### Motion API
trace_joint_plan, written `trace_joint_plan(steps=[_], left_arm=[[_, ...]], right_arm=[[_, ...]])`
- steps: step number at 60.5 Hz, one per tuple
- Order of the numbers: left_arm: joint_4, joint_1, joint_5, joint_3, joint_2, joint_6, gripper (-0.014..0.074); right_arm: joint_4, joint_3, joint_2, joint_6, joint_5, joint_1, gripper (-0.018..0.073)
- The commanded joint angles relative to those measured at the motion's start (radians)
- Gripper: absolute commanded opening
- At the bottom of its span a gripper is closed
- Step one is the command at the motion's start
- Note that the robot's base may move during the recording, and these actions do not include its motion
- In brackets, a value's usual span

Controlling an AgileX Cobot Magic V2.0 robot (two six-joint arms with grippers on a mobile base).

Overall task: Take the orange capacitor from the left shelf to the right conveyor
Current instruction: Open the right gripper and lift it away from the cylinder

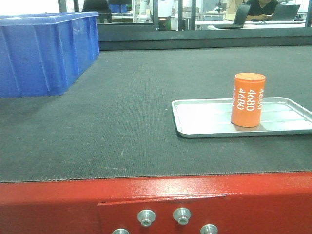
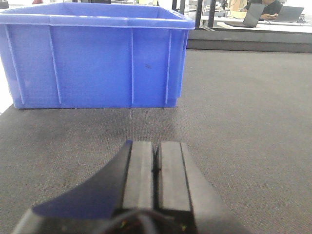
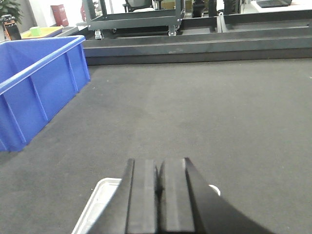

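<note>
Orange capacitor (image 1: 248,99): upright in the silver tray (image 1: 204,122) on the conveyor belt (image 1: 122,122), already delivered.
Handling: probably rigid, light, smooth-sided; grip mid-body across the printed wall.
Left gripper (image 2: 156,168): pads pressed together, empty.
Right gripper (image 3: 158,195): likewise closed, empty, above the tray's corner.
Blue bin (image 1: 44,51): well apart.

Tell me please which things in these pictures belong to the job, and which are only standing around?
Belong to the job:
- orange capacitor, upright in the silver tray
- conveyor belt with its red frame
- left gripper and right gripper, fingers closed, both empty

Only standing around:
- blue plastic bin on the belt
- laptop and the person behind it
</note>
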Motion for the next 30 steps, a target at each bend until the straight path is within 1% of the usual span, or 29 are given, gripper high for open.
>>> trace_joint_plan(steps=[1, 30], left_arm=[[-0.002, -0.004, -0.084, -0.006, -0.011, -0.001, -0.0127], [-0.002, -0.004, -0.084, -0.006, -0.011, -0.001, -0.0127]], right_arm=[[-0.005, -0.038, -0.013, 0.0, -0.061, 0.0, 0.0037], [-0.005, -0.026, -0.013, 0.0, -0.07, 0.0, 0.0037]])
